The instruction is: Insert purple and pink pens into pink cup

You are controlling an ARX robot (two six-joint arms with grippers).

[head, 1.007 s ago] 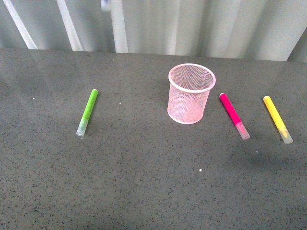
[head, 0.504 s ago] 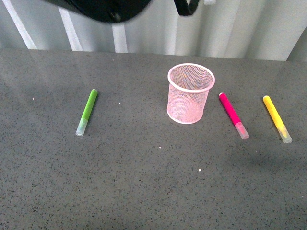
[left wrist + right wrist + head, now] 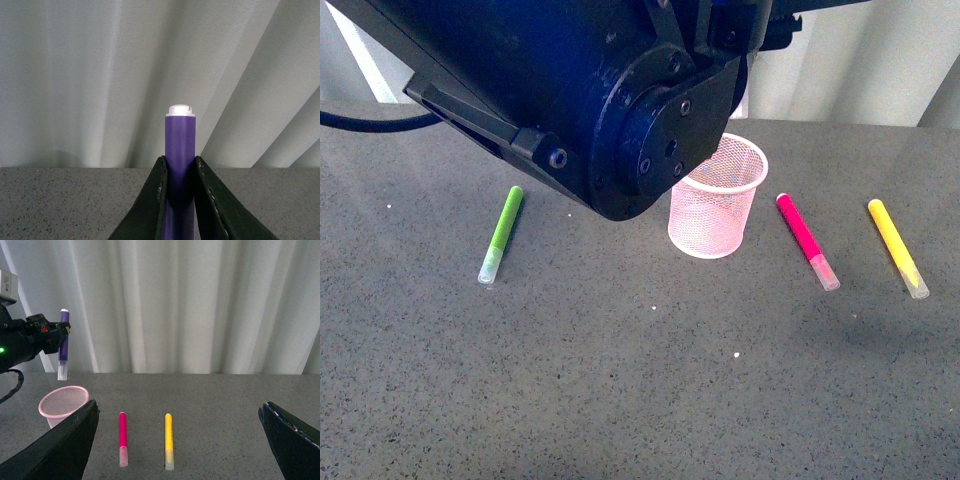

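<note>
Holding the purple pen (image 3: 180,145) upright, the left gripper (image 3: 180,167) is clenched on its barrel, with the pale end cap poking out past the jaws. From the right wrist view, the pen hangs vertically w/ its clear cap down, above the pink cup (image 3: 62,402) and not yet inside. It looks lined up over the mouth there, but depth can't be judged from one angle. In the front view the left arm (image 3: 600,100) blocks much of the scene and covers part of the cup rim, so no check from there. The pink pen (image 3: 803,235) lies flat on the counter (image 3: 620,380) just beside the cup, on its right, untouched, cap toward the robot. The right gripper (image 3: 177,405) is released, fingers (image 3: 65,445) spread wide, hovering back from the pens, holding nothing. Green marker (image 3: 502,230) and yellow marker (image 3: 895,245) aren't part of the job, so leave them. Step in hand looks like the drop-in of pen no. 1. Next: centre the tip over the opening, lower till the cap is inside the mesh, then let go. After that the pink pen needs picking up, prob. by the right arm.
</note>
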